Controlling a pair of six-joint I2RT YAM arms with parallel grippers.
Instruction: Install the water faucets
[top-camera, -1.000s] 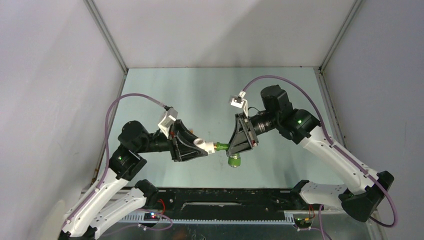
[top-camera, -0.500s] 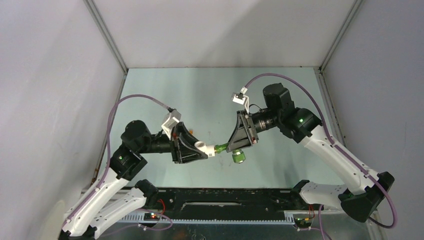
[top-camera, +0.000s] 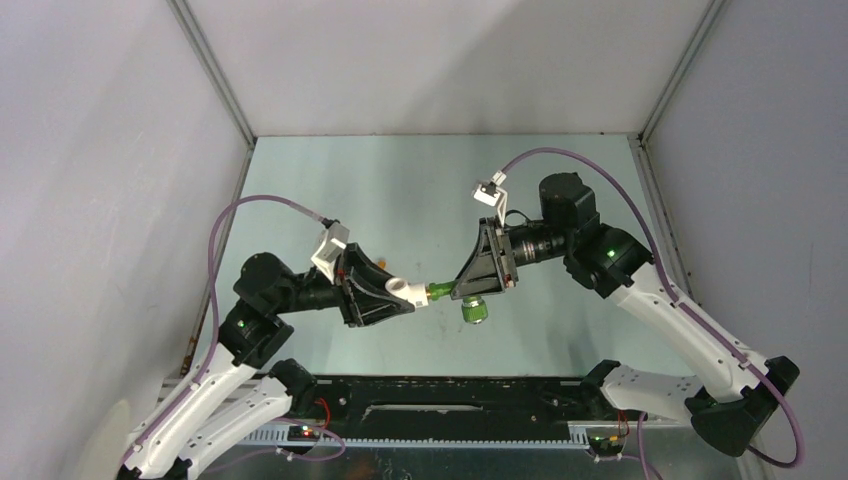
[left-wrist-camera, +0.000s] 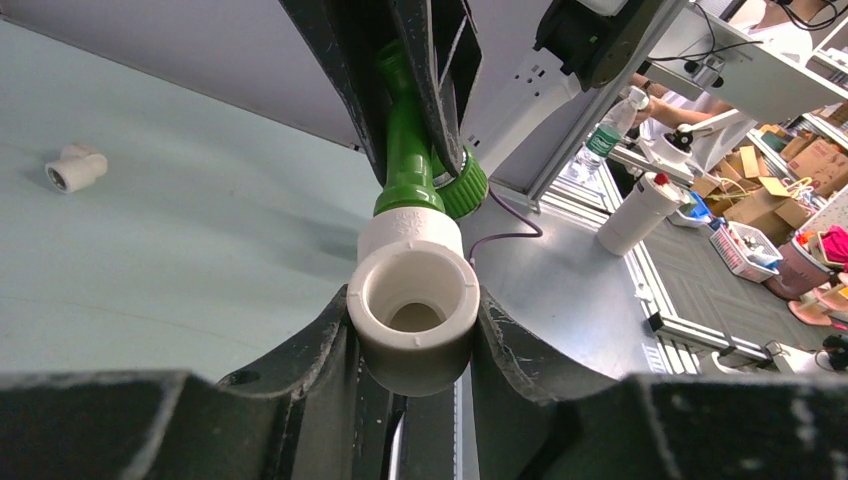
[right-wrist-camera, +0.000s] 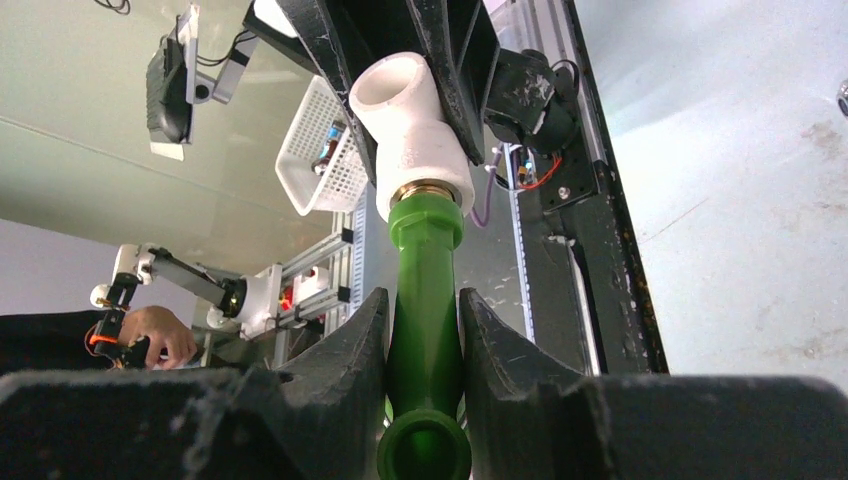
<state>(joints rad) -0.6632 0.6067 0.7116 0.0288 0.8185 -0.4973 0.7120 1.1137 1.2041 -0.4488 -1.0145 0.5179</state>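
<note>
Clamping a white elbow (left-wrist-camera: 413, 310), the left gripper (top-camera: 404, 294) was closed narrow around it. The right gripper (right-wrist-camera: 424, 330) pinched the green faucet (top-camera: 440, 291) by its stem, mid-air over the table (top-camera: 400, 190) between the arms. The faucet's end met the elbow's socket. A spare elbow (left-wrist-camera: 75, 167) lay on the table.

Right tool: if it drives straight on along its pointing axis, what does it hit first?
The right tool is shut on the green faucet, whose tip sits in the white elbow fitting clamped by the left tool. Straight on, it would probably meet that fitting first, with the left tool directly behind.
</note>
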